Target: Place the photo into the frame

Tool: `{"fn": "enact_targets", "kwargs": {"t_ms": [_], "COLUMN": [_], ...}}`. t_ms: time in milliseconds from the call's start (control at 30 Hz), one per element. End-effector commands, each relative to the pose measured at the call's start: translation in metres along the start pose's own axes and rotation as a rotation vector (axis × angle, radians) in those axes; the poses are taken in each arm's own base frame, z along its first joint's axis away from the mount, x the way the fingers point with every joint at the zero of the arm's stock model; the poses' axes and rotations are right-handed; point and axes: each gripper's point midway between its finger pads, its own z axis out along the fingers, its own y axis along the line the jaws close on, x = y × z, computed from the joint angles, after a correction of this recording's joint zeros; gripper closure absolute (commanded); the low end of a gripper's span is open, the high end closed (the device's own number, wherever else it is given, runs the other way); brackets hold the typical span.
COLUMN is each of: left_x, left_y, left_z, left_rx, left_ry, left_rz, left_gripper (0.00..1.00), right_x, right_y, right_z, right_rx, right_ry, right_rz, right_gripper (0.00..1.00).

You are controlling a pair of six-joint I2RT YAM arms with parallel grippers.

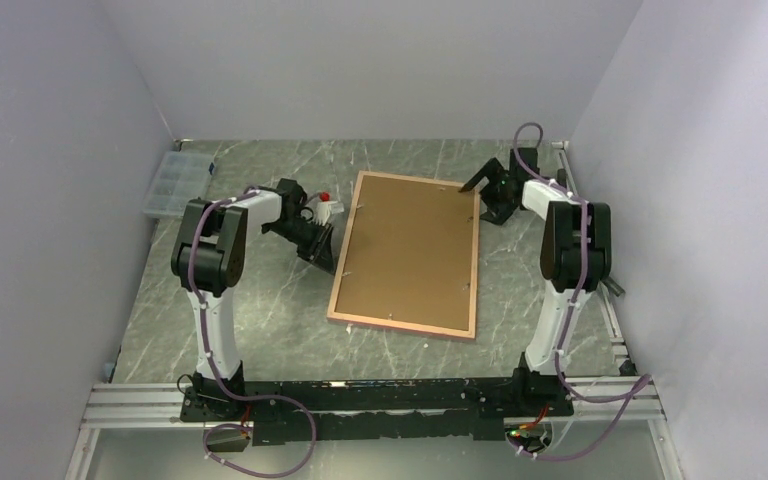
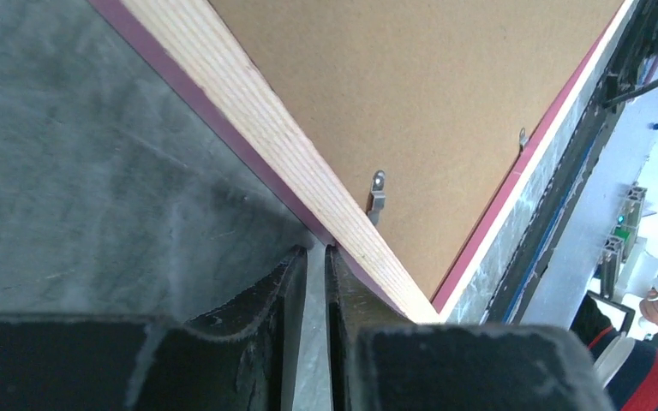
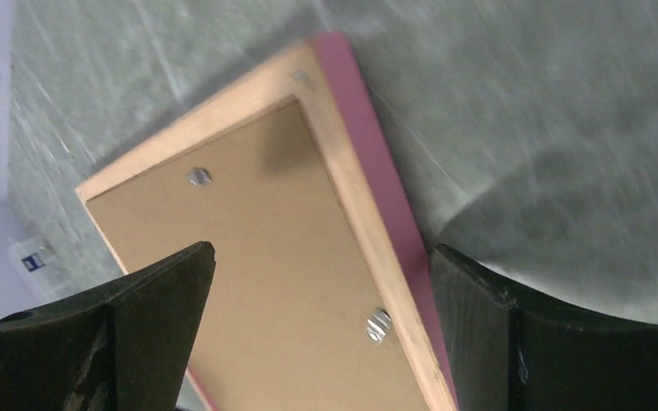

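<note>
The frame (image 1: 400, 327) lies back-up in the middle of the table, its tan wooden rail (image 2: 266, 128) edged in pink, and a plain brown backing board (image 1: 410, 250) fills it. The photo is hidden. My left gripper (image 1: 325, 262) sits low at the frame's left edge. Its jaws (image 2: 317, 250) stand a narrow slit apart with only table showing between them, and the right finger (image 2: 347, 282) rests against the rail. My right gripper (image 1: 470, 185) hovers open over the far right corner (image 3: 351, 171), its fingers straddling the rail and board.
Small metal tabs (image 2: 377, 195) (image 3: 378, 324) stick up along the board's edges. A clear plastic organiser box (image 1: 172, 185) lies at the back left by the wall. A small white, red-capped piece is fixed to the left gripper. Aluminium rails (image 1: 360, 395) run along the near edge.
</note>
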Motion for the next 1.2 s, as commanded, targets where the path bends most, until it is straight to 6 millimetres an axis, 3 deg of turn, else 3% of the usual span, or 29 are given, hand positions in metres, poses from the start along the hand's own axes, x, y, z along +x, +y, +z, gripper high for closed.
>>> {"fn": "enact_targets", "kwargs": {"t_ms": [0,167,233,400,467,533,567,667,733,800,867,967,1033,1167], "left_x": [0.018,0.03,0.034,0.049,0.054,0.058,0.058,0.057,0.04,0.013,-0.031,-0.091,-0.116,-0.137], "left_y": [-0.006,-0.048,-0.069,-0.113,-0.126,-0.133,-0.135,-0.144,-0.144,-0.13,-0.089,-0.004,0.039,0.07], "left_z": [0.003,0.008,0.008,0.003,0.0,-0.004,-0.007,-0.032,-0.055,-0.08,-0.101,-0.138,-0.154,-0.151], "left_rx": [-0.02,0.101,0.172,0.341,0.387,0.408,0.409,0.406,0.365,0.281,0.124,-0.084,-0.131,-0.117], "left_ry": [0.054,0.108,0.124,0.179,0.192,0.213,0.222,0.234,0.195,0.124,-0.001,-0.224,-0.342,-0.411], "left_rz": [0.089,0.162,0.207,0.269,0.276,0.282,0.286,0.307,0.342,0.347,0.32,0.171,0.086,0.08], "left_gripper": [0.79,0.79,0.77,0.72,0.68,0.65,0.65,0.6,0.57,0.56,0.55,0.51,0.5,0.41], "right_x": [0.0,0.032,0.056,0.11,0.128,0.126,0.116,0.067,0.037,0.02,0.02,0.056,0.088,0.138], "right_y": [0.043,0.11,0.135,0.17,0.175,0.172,0.17,0.163,0.148,0.137,0.123,0.081,0.05,0.002], "right_z": [0.014,0.04,0.049,0.063,0.067,0.068,0.065,0.035,0.008,-0.021,-0.05,-0.072,-0.084,-0.12], "right_rx": [-0.124,-0.217,-0.246,-0.314,-0.315,-0.261,-0.233,-0.202,-0.173,-0.14,-0.106,-0.034,-0.002,0.029], "right_ry": [0.051,0.145,0.197,0.309,0.365,0.351,0.315,0.154,0.068,0.001,-0.03,0.038,0.101,0.189], "right_rz": [-0.039,-0.131,-0.187,-0.284,-0.323,-0.362,-0.366,-0.329,-0.286,-0.268,-0.256,-0.223,-0.193,-0.158], "right_gripper": [0.0,0.0,0.0,0.0,0.0,0.0,0.0,0.0,0.0,0.0,0.0,0.0,0.0,0.0]}}
